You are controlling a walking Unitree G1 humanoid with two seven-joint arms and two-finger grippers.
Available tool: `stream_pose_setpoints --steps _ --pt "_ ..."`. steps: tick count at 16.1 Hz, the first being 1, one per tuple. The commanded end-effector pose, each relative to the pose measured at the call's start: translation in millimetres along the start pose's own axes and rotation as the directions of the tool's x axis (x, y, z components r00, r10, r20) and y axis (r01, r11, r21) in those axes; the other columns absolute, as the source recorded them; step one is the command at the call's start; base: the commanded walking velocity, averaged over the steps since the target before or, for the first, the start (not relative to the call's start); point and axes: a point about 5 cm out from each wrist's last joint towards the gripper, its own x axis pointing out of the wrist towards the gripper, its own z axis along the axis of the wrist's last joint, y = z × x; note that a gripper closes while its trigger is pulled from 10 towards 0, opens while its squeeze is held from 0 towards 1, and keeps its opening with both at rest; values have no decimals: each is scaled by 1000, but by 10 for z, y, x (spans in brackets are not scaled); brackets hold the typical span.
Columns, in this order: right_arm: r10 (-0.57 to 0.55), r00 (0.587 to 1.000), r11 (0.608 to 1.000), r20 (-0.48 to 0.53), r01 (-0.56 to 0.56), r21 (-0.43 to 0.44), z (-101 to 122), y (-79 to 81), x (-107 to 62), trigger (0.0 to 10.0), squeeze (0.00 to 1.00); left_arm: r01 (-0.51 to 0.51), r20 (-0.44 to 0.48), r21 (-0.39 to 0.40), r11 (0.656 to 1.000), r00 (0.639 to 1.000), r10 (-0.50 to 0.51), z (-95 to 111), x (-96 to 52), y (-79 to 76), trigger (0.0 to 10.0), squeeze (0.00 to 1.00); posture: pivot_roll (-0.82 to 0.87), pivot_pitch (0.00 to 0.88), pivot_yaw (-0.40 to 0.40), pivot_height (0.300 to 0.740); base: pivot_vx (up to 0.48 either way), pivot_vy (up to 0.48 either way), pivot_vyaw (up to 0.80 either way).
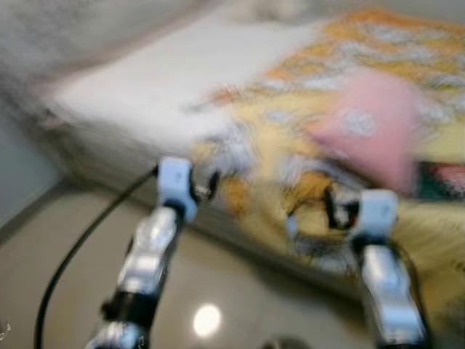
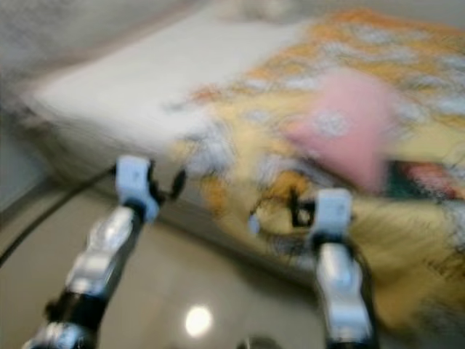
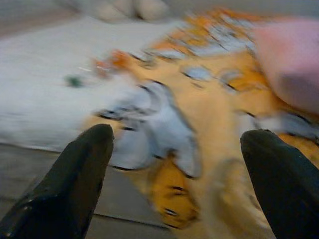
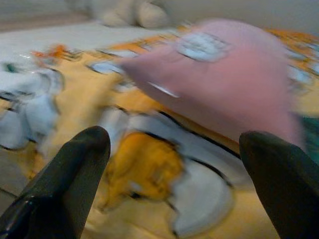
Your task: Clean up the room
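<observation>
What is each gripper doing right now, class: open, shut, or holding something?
Left gripper: open, holding nothing, facing the yellow patterned blanket.
Right gripper: open, holding nothing, facing the pink cushion.

I count one bed, one yellow patterned blanket and one pink pillow. Two hands: left hand, right hand.

Bare white sheet is left free in the upper left of the frame. The centre and right are blocked by a crumpled yellow blanket and a pink cushion. Open floor lies below.
</observation>
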Motion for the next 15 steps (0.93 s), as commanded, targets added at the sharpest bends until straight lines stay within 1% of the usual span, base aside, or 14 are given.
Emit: stream_pose_setpoints --steps 1,4,5,6,7,8,9,10,11,12,13,14,15 --pt "1 1000 1000 26 -1 -5 58 -1 28 10000 0 6 11 -1 1000 1000 -6 25 17 -2 10000 0 -222 0 94 723 0 0 -763" --pt "-8 1000 1000 30 8 -8 64 -14 28 10000 0 -16 13 -17 1000 1000 16 27 35 31 10000 0 -225 0 96 723 0 0 -763" --pt "-13 999 1000 37 13 4 79 -19 33 10000 0 -87 -7 -110 990 996 86 -21 22 108 10000 0 -227 0 97 723 0 0 -763" --pt "-12 999 1000 41 12 16 89 -23 33 10000 0 -146 -32 -151 978 989 143 -97 -32 173 10000 0 -234 0 93 723 0 0 -763" --pt "3 999 999 40 -5 36 95 -20 35 10000 0 -223 -66 -203 953 975 214 -218 -151 256 10000 0 -235 0 87 723 0 0 -756" --pt "11 999 999 36 -13 44 96 -28 46 10000 0 -192 -70 -150 970 981 183 -286 -271 221 10000 0 -226 0 73 723 0 0 0" --pt "15 999 999 32 -17 46 95 -32 56 10000 0 -162 -70 -107 981 985 155 -303 -311 188 10000 0 -224 0 71 723 0 0 0" --pt "31 999 999 26 -32 37 98 -35 85 10000 0 -112 -58 -54 992 992 109 -278 -335 136 10000 0 -210 0 59 723 0 0 0" --pt "46 999 998 24 -46 31 97 -18 110 10000 0 -130 -28 -59 990 991 129 -189 -283 161 10000 0 -202 0 54 723 0 0 0" --pt "51 998 998 23 -51 30 96 -10 118 10000 0 -143 -17 -63 988 990 143 -161 -267 169 10000 0 -198 0 52 723 0 0 0" --pt "65 997 997 32 -66 30 123 19 150 10000 0 -208 20 -57 976 978 210 -71 -253 182 10000 0 -198 0 50 723 0 0 0" --pt "80 995 996 55 -82 28 175 44 170 10000 0 -262 47 -84 961 963 266 3 -258 160 10000 0 -198 0 49 723 0 0 0" --pt "78 995 996 68 -81 43 215 49 186 10000 0 -267 68 -82 960 960 272 61 -260 102 10000 0 -195 0 44 723 0 0 0"
